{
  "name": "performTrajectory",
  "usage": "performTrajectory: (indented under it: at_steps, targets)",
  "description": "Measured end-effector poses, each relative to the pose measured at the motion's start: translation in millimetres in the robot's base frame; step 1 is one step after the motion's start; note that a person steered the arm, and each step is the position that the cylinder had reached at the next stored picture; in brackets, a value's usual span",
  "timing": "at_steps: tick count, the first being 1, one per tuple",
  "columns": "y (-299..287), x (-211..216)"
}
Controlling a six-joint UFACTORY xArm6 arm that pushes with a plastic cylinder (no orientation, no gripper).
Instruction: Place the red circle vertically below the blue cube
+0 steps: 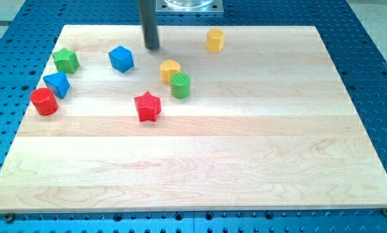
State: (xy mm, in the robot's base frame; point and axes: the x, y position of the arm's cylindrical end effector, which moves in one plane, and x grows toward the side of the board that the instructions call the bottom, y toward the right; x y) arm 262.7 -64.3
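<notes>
Standing near the view's top edge of the wooden worktop [200,168], my tip [153,47] rests on the board just to the view's right of the blue cube [121,58], apart from it and touching no block. As an end effector it is a plain rod with nothing to open or close, and it holds nothing. The red circle [44,101] lies at the view's far left, well apart from my tip, with a blue wedge-shaped block [57,84] just beside it and a green star [66,60] above that. A red star [147,107] sits near the centre, below a yellow block [170,70] and a green cylinder [180,85] that appear to touch. A yellow hexagon [215,40] sits alone toward the view's top.
</notes>
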Motion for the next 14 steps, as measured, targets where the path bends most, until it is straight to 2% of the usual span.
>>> performTrajectory:
  at_steps: [2,5,6,9,10,11,13,14]
  targets:
    - [13,71]
    - [-86,53]
    - [-110,29]
    - [-100,23]
    - [-110,79]
    - [-154,92]
    - [-182,99]
    - [-224,115]
